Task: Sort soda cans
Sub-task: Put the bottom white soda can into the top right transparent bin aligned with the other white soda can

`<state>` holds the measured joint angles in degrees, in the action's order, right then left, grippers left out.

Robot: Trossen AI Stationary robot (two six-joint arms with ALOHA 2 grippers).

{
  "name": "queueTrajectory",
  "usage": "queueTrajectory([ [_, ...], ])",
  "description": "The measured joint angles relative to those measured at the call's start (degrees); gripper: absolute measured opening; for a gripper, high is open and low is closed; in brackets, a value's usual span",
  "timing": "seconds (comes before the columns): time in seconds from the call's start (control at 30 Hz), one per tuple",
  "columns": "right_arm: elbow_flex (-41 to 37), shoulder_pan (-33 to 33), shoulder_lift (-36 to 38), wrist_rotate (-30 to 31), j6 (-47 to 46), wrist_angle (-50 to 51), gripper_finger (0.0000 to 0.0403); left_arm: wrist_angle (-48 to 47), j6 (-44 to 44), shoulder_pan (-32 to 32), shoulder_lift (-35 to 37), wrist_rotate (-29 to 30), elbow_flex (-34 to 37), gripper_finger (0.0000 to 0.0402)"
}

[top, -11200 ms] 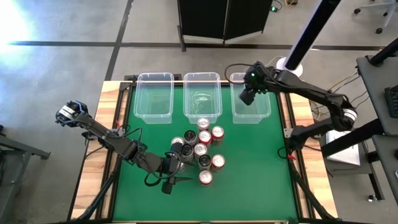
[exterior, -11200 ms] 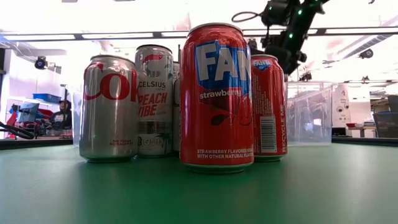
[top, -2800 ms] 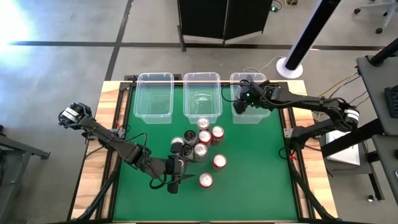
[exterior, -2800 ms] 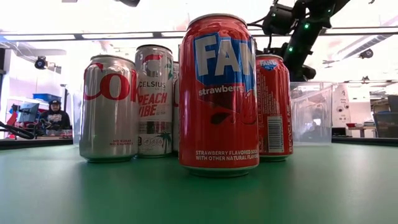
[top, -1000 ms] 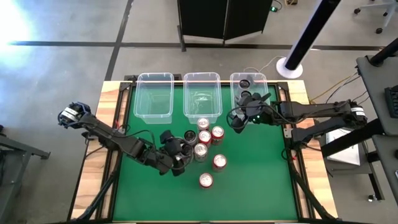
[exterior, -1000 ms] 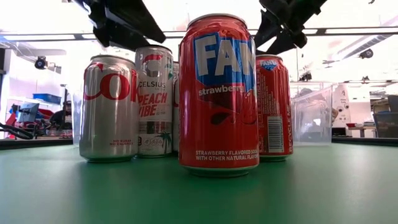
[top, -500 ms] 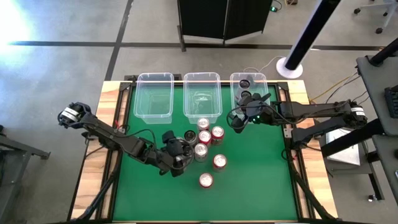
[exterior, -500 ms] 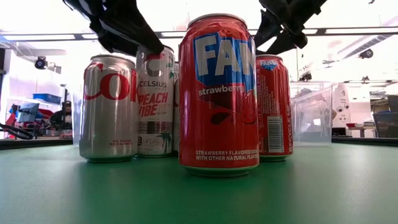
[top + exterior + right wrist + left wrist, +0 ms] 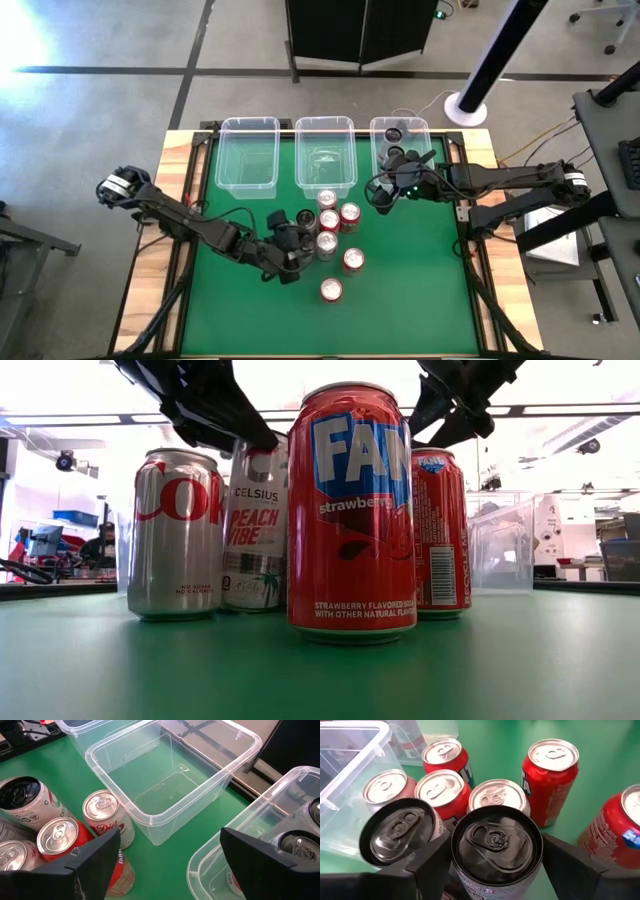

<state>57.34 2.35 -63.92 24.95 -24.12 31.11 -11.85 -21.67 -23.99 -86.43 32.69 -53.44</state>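
Observation:
Several soda cans stand in a cluster at the table's middle, red, silver and black-topped. A red Fanta can stands alone nearer the front edge. My left gripper is down at the cluster's left side, shut on a white Celsius can with a black top. My right gripper hangs open above the table beside the right bin, with nothing between its fingers. Two dark cans lie in that bin. My left gripper pinches the Celsius can between its two fingers, one on each side of the can's wall just under the top rim. The fingers come from above, slanting from the table's left. The can stands about upright among the other cans.
Three clear plastic bins line the far edge: left, middle and right. A second black-topped can and a silver Coke can stand right beside the held one. Bare green mat lies toward the front and right.
My left gripper has gone toward the table's right into the cluster and come down over the Celsius can. That can has shifted slightly to the right, away from the silver Coke can.

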Motion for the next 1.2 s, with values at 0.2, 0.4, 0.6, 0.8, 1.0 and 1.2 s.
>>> queueTrajectory([
  [0.2,0.0,0.0,0.0,-0.1,0.0,0.0,0.0332,-2.5,-2.2,0.0,0.0,-0.4,-0.2,0.0274],
  [0.4,0.0,0.0,0.0,-0.1,0.1,0.0,0.0340,-3.1,-3.7,0.5,-0.1,-0.6,-0.2,0.0274],
  [0.6,0.0,0.0,0.0,-0.1,-0.4,0.0,0.0343,-5.1,-5.4,0.6,0.0,-0.7,-0.2,0.0274],
  [0.8,0.0,0.0,0.0,-0.1,-0.4,0.1,0.0339,-5.1,-5.5,0.7,-0.1,-0.8,-0.2,0.0271],
  [1.0,0.0,0.0,0.0,-0.1,-0.7,0.1,0.0330,-5.5,-4.8,0.7,-0.1,-1.0,-0.2,0.0233],
  [1.2,1.0,-0.4,0.3,-1.5,-1.5,1.3,0.0321,-6.5,-0.9,-0.1,1.0,-1.7,-1.8,0.0233],
])
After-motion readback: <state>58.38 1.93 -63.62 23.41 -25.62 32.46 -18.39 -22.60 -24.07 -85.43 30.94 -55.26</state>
